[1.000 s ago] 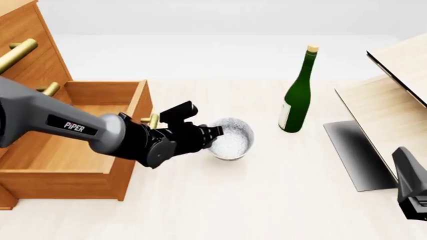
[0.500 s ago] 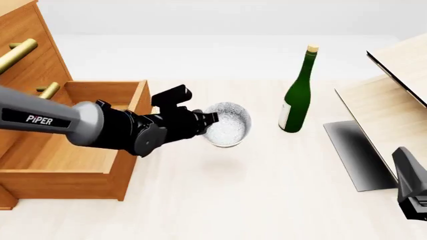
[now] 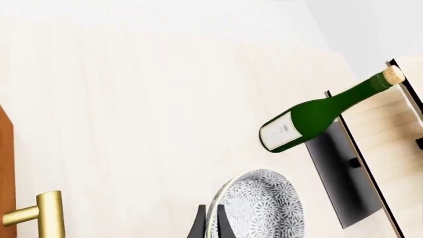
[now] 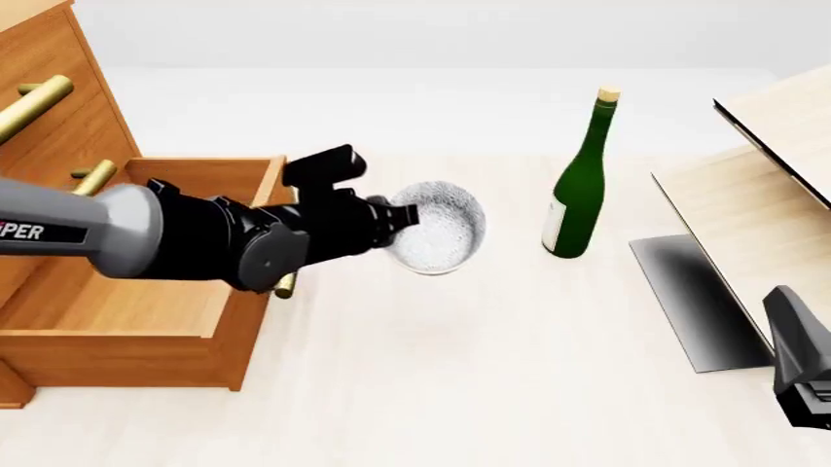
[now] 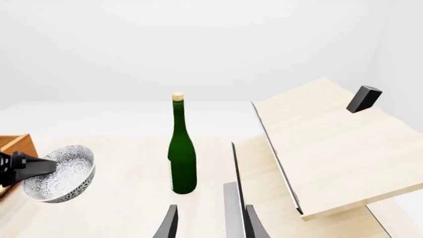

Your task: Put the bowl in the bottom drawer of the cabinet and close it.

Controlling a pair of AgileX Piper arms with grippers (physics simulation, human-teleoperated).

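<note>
My left gripper (image 4: 405,220) is shut on the near rim of the bowl (image 4: 439,233), a small white speckled bowl that hangs tilted above the table, just right of the bottom drawer (image 4: 117,358). The drawer stands pulled out from the cabinet (image 4: 65,88) with its inside bare. In the left wrist view the fingertips (image 3: 200,224) pinch the bowl (image 3: 261,206) by its edge, with the drawer's brass handle (image 3: 39,213) to one side. My right gripper (image 5: 210,227) is open and holds nothing, low at the table's right side; the bowl (image 5: 59,173) also shows in its view.
A tall green bottle (image 4: 578,185) stands upright on the table right of the bowl. A pale wood structure (image 4: 766,204) with a black panel (image 4: 695,302) fills the right side. Two upper drawers with brass handles (image 4: 33,105) sit shut above the open one.
The left gripper has lifted the bowl off the table and carried it up and left, closer to the open drawer. The right arm has not moved.
</note>
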